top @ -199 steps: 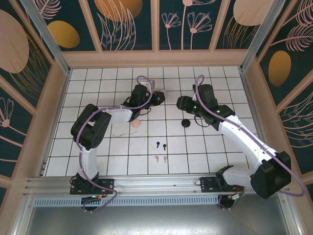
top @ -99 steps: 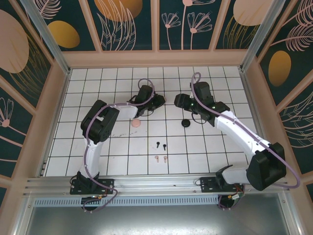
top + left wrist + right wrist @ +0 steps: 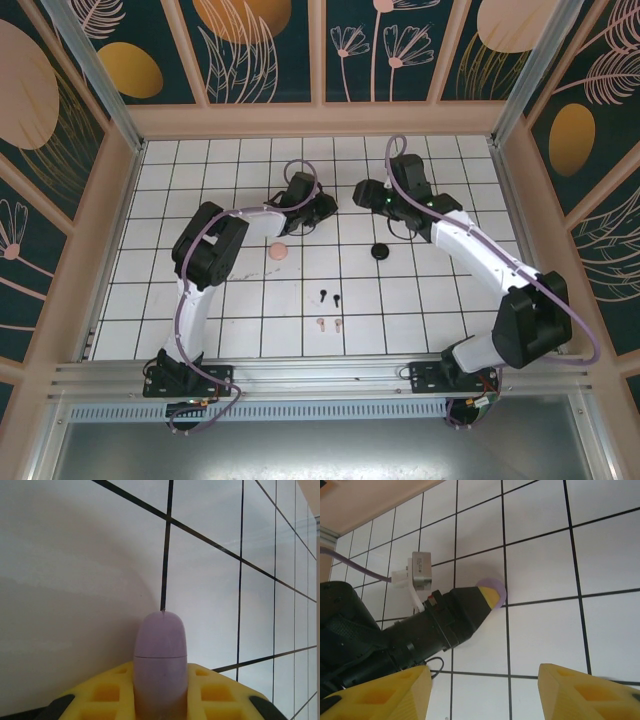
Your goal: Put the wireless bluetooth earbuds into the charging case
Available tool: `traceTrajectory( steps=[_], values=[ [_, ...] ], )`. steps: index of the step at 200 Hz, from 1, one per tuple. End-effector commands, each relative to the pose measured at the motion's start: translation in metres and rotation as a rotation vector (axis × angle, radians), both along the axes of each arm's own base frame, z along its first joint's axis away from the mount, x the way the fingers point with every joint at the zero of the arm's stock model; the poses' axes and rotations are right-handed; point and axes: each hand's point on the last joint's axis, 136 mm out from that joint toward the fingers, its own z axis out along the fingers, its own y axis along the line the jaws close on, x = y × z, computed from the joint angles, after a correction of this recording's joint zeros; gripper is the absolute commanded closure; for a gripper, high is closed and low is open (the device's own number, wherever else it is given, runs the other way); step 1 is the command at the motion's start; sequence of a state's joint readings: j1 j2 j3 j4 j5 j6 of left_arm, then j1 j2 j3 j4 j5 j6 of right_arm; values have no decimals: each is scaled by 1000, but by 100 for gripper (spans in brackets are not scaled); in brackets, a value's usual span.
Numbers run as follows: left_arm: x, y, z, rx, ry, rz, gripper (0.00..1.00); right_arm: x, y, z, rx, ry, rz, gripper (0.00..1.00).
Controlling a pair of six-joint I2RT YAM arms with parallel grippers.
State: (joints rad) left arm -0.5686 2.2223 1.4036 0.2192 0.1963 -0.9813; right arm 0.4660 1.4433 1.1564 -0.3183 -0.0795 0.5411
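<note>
Bench: white tiles with a black grid (image 3: 250,300), boxed in by panels painted with leaves and flowers.
Left jaws: I read the left gripper (image 3: 160,692) as clamped tight on a lilac charging case (image 3: 160,645), one yellow pad on each flat side.
Right jaws: the right gripper (image 3: 485,695) stands apart with nothing between its yellow tips. It faces the left gripper from just beside it, above the far middle of the bench.
Lilac case: a smooth capsule with a seam across it, which looks closed. Its long axis runs straight out of the left jaws, rounded end pointing away from the wrist.
Earbuds: a black pair (image 3: 330,297) and a pink pair (image 3: 329,323) lie on the near middle tiles, the pink nearer the arm bases, both well apart from the grippers.
Other cases: a pink round one (image 3: 278,251) and a black round one (image 3: 380,251) sit on the bench between the earbuds and the grippers.
Earbud axis: stems seem to run toward the near edge, heads farther away, though they are too small for me to be sure.
Handling: I judge them very light, hard, glossy and apt to skid or flick away.
Hold: across the head where the stem joins, with a gentle squeeze.
</note>
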Motion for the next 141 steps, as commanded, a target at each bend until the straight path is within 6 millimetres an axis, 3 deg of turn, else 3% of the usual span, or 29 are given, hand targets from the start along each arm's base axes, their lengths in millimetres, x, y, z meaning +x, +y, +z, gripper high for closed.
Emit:
traceTrajectory(
  steps=[1,76,141],
  values=[
    [-7,13,-34,106,82,8,88,15,0,16,25,-18,-21,41],
    [-12,20,-41,172,98,-11,72,28,-2,13,38,12,-51,38],
    [-12,19,-24,176,62,-35,48,19,-8,5,53,39,-86,22]
  ],
)
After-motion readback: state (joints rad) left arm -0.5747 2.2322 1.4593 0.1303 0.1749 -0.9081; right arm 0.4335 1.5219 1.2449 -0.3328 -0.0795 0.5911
